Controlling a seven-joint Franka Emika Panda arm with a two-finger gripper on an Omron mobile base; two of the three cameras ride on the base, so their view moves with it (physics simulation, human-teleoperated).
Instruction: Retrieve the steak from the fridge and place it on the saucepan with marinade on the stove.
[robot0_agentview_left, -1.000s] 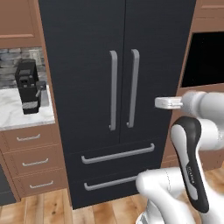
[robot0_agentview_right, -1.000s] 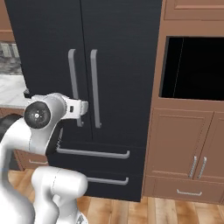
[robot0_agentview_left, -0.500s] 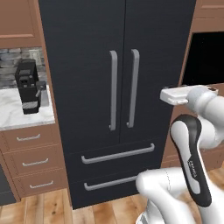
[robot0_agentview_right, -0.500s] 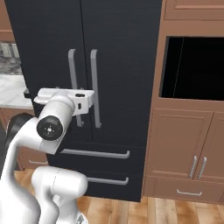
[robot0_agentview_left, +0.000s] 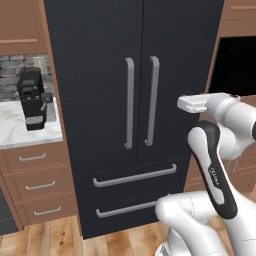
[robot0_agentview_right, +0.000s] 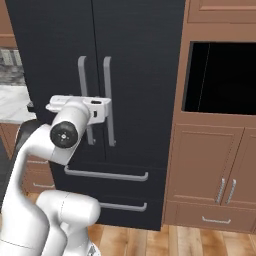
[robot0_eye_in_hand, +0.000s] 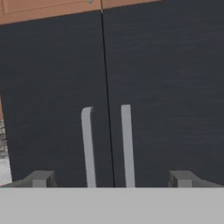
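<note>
The fridge (robot0_agentview_left: 135, 115) is being shown shut, its two matte black doors meeting at a thin central seam, and nothing is standing between it and the arm. Two long curved grey handles (robot0_agentview_left: 141, 102) are being seen side by side at the seam, smooth and rounded at their tops; in the hand view the same handles (robot0_eye_in_hand: 107, 146) are rising at 12 o'clock between the tool's fingertips (robot0_eye_in_hand: 41, 178). Two lower drawers (robot0_agentview_left: 132, 192) with horizontal grey bar pulls are being seen below the doors.

The tool (robot0_eye_in_hand: 110, 179) is being held released, its jaws spread wide and grasping nothing, well short of the doors. In the left base view its white wrist is at 3 o'clock of the handles.

At 9 o'clock of the fridge, a boxy black coffee machine (robot0_agentview_left: 32, 100) is being carried on a pale marbled surface (robot0_agentview_left: 20, 132), with brown wooden drawers beneath. At 3 o'clock, wooden cabinetry (robot0_agentview_right: 215, 165) with a dark square recess (robot0_agentview_right: 222, 77) is being seen. The floor is light wood planking.
</note>
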